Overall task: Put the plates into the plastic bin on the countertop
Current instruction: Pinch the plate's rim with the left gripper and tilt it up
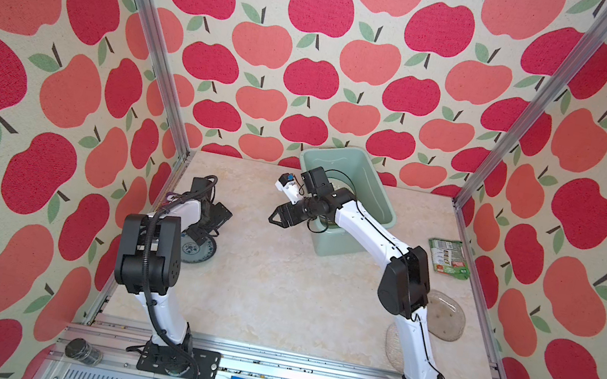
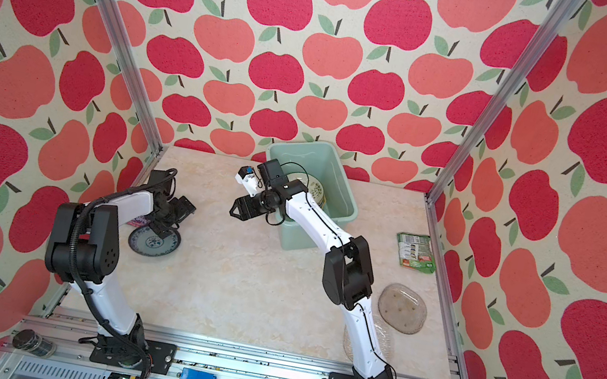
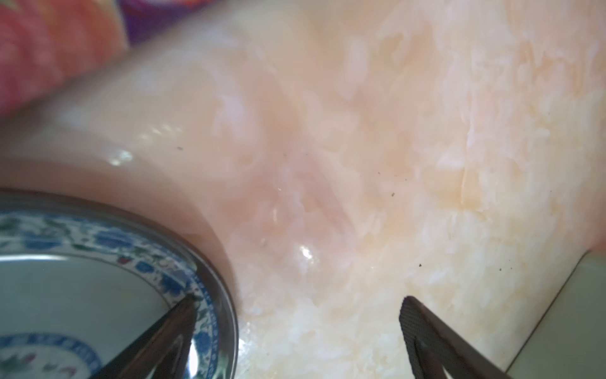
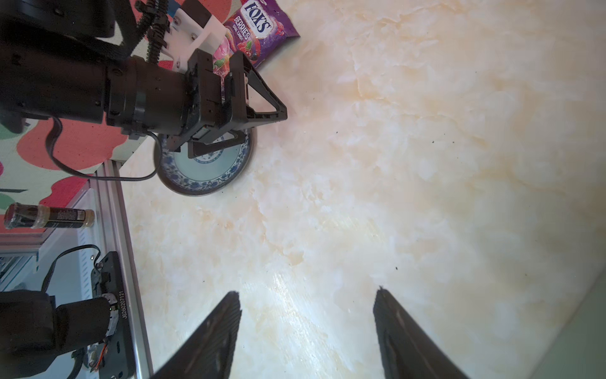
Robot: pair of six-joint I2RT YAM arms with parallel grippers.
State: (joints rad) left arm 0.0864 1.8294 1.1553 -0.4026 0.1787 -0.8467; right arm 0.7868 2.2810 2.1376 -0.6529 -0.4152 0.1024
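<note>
straddling the rim of the blue-patterned plate (image 3: 65, 288), the left gripper (image 3: 298, 300) hangs wide open, one finger over the plate's well, the other outside it above the countertop (image 3: 360, 131); contact cannot be told. the plate lies flat at the counter's left side, well apart from the plastic bin (image 1: 330, 246) at the rear. the right gripper (image 4: 307, 292), partly open and empty, hovers beside the bin.
</note>
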